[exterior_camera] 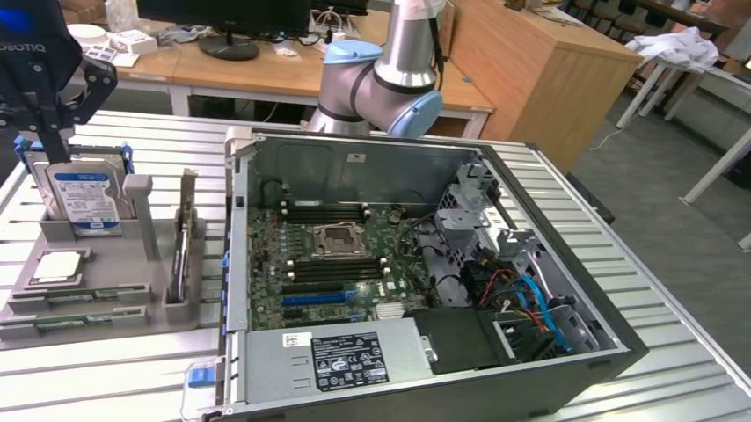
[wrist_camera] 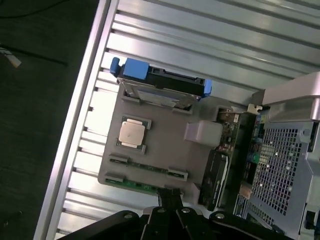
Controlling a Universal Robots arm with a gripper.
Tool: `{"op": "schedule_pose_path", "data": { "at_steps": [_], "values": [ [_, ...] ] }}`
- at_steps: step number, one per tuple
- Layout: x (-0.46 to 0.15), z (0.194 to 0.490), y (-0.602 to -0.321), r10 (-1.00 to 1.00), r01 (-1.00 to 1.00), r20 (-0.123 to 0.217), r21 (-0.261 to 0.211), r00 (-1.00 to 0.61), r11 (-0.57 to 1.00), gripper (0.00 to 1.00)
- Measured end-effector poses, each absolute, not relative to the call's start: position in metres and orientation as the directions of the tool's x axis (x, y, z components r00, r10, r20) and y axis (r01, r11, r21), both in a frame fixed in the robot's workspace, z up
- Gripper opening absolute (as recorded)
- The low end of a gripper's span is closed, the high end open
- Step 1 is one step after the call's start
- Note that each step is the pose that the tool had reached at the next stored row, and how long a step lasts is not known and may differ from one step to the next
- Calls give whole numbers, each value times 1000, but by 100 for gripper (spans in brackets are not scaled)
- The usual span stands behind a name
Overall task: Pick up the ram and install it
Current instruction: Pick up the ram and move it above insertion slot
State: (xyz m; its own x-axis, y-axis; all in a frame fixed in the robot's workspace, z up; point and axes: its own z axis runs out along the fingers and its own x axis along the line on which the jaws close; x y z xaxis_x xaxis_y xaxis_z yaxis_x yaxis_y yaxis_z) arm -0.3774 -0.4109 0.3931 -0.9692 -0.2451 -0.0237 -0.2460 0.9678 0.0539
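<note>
**Robot claw hovers over parts tray beside open computer**

Open computer case [exterior_camera: 470, 264] on a slatted table. In the grey tray [exterior_camera: 129, 312], the ram [wrist_camera: 145, 166] stands on its long edge. It is likely light, stiff and fragile, best pinched by its long edges. Gripper [wrist_camera: 170, 197] is above it, jaws narrow and empty.

Room above the ram [wrist_camera: 146, 167] lies open; hard drive [exterior_camera: 80, 189] stands near.

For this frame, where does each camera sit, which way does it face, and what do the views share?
Exterior view: off the arm, raised, facing down over the open computer case and grey parts holder on the slatted table; the arm and gripper show.
Wrist view: on the wrist, facing down onto the holder; the gripper shows.
Shared: holder, hard drive, processor chip, ram, computer case.
</note>
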Motion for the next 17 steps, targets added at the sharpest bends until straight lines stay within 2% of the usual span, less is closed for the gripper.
{"op": "schedule_pose_path", "data": {
  "at_steps": [17],
  "values": [
    [-377, 393, -411, -451, -452, -27, 63, -892, 890, 11]
  ]
}}
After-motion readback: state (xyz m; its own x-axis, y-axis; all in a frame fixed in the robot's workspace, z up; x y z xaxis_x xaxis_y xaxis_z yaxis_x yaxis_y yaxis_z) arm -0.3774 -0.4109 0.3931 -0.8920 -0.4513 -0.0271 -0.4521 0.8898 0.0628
